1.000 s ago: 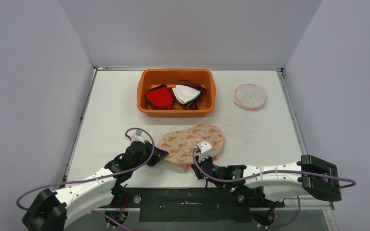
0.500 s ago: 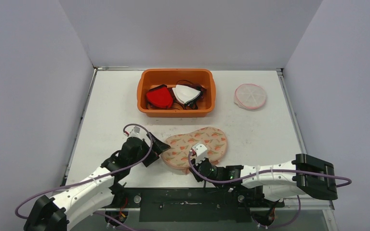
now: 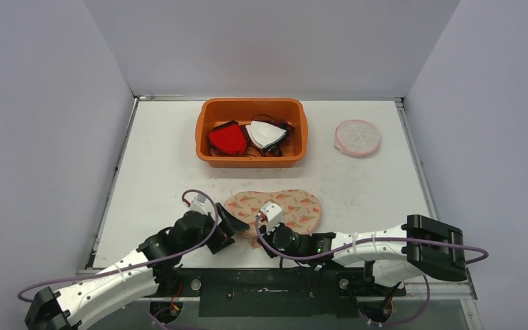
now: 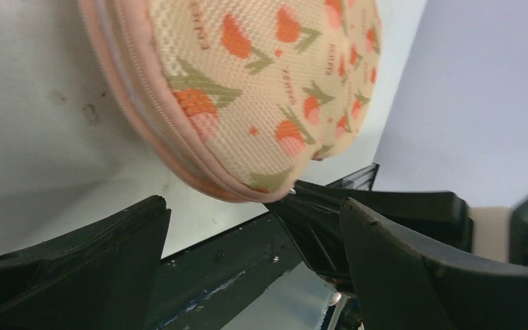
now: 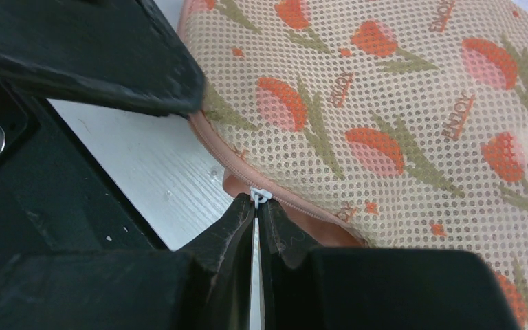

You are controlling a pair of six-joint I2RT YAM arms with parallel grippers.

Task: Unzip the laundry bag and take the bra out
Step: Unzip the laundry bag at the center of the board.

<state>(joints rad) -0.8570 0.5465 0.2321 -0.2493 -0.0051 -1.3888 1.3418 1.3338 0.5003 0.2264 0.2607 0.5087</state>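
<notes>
Peach mesh, printed with orange tulips, makes up the soft domed laundry bag [image 3: 285, 206], which lies at the middle of the near edge of the white table [image 3: 158, 158], well apart from the orange plastic tub [image 3: 210, 108] at the far edge. My right gripper [image 5: 256, 206] is pinched fully shut on the small pale metal zip pull [image 5: 259, 196], at the near rim of the bag where the peach zip track [image 5: 223, 161] curves round. My left gripper [image 3: 230, 223] stands wide open just beside the bag's left end, holding nothing, its dark fingers [image 4: 75, 268] either side of the rim without touching it. I judge the bag light and floppy: it will slide and crumple across the table if I drag the pull alone, so the open jaws should clamp the stitched rim beside the zip, where the fabric is thickest. The pull is tiny and could slip out, so I would draw it along the track's curve. The bra is not visible; I take it to be inside, soft and easily snagged on the mesh.
</notes>
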